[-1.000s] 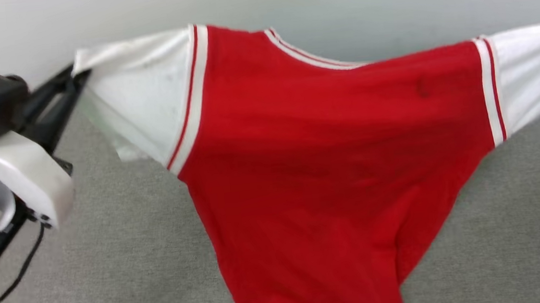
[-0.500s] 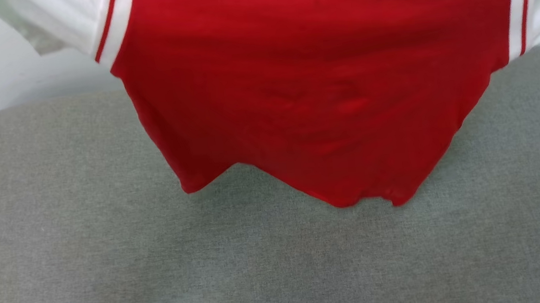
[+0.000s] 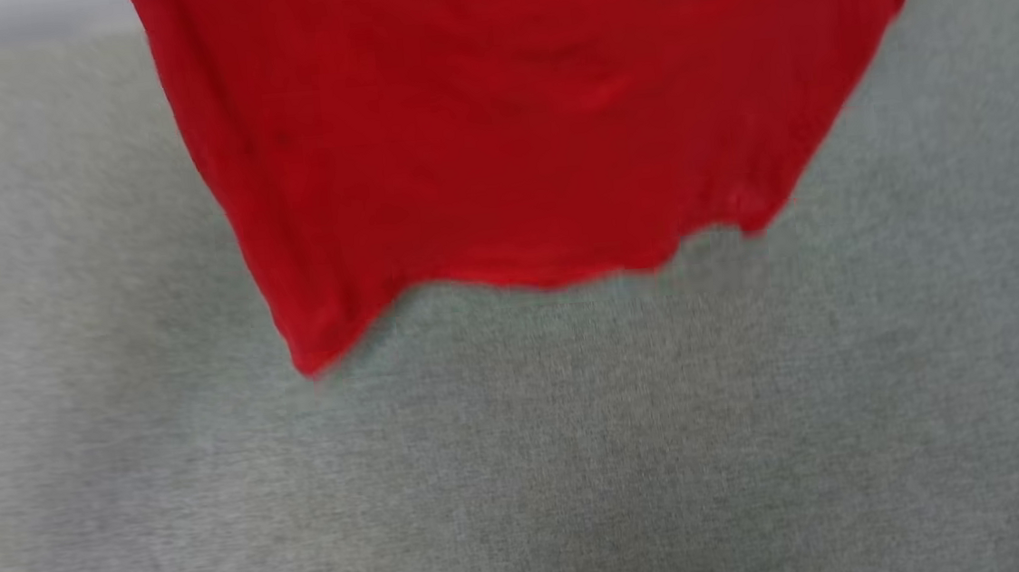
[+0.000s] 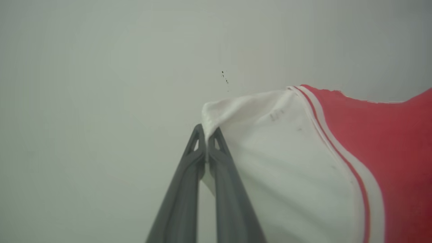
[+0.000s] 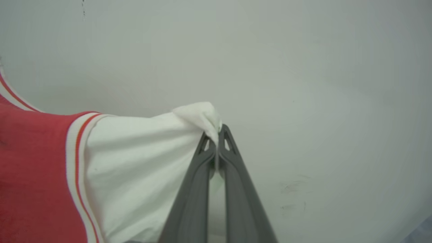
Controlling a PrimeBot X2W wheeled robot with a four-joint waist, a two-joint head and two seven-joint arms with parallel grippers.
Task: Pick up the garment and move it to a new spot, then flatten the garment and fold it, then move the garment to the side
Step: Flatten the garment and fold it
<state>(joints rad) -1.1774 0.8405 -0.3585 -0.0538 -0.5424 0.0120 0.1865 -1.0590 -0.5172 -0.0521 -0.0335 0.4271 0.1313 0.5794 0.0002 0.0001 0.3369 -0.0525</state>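
The garment [image 3: 515,122] hangs in the air, its red body and wavy lower hem showing at the top of the head view above a grey cloth surface [image 3: 524,467]. In the left wrist view my left gripper [image 4: 206,135] is shut on the edge of one white sleeve [image 4: 276,152], with striped trim and red body to its right. In the right wrist view my right gripper [image 5: 217,131] is shut on the bunched tip of the other white sleeve [image 5: 141,162]. The shirt is stretched between the two grippers. No print shows on the side facing me.
A pale wall [image 4: 101,84] stands behind both grippers. The grey cloth surface reaches across the whole lower part of the head view, below the hanging hem.
The head view has tilted downward, so the sleeves, collar and left arm have left it and the hem now shows. The hem hangs freer and has swung. Both grips hold as before.
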